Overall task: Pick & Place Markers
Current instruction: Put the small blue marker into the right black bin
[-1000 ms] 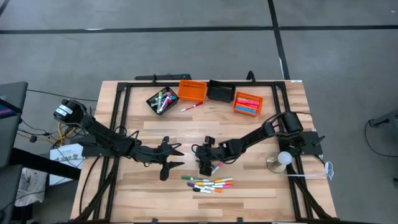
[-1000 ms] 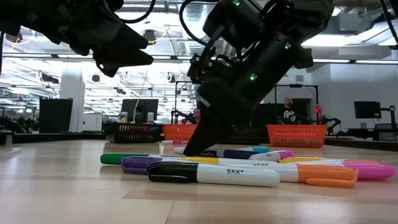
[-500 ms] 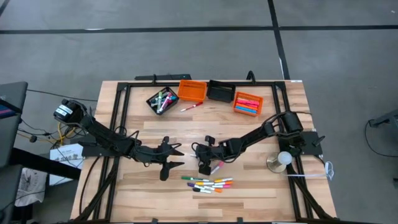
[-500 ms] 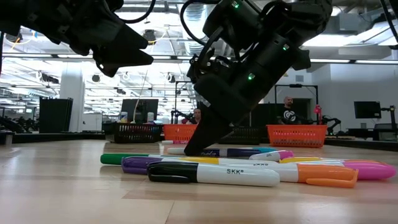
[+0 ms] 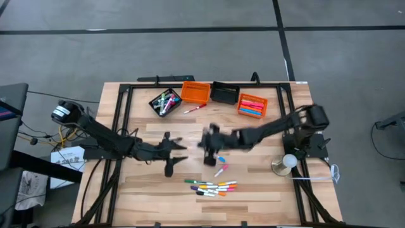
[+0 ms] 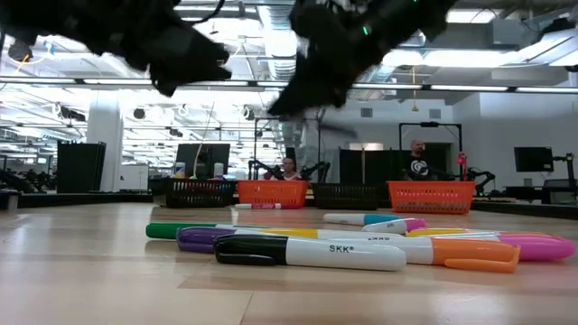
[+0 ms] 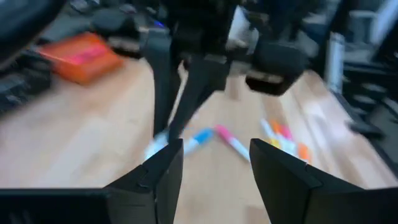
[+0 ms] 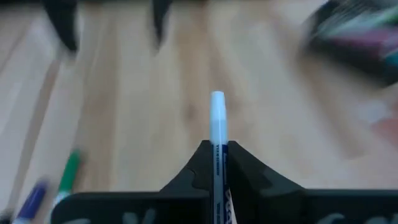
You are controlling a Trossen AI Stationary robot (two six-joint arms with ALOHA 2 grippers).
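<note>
While lifted above the table, right hand (image 8: 216,163) pinches a white-tipped marker (image 8: 217,118), left hand (image 7: 214,163) partly open, empty.

The only readable text is "SKK", printed in black on the white barrel of the nearest marker (image 6: 312,252), low view.

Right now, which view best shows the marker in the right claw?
Right wrist view: the white-tipped marker stands clamped in the shut right claw. High view shows only that claw blurred above the table. Low and left wrist views show dark blurred arms, marker not discernible.
</note>
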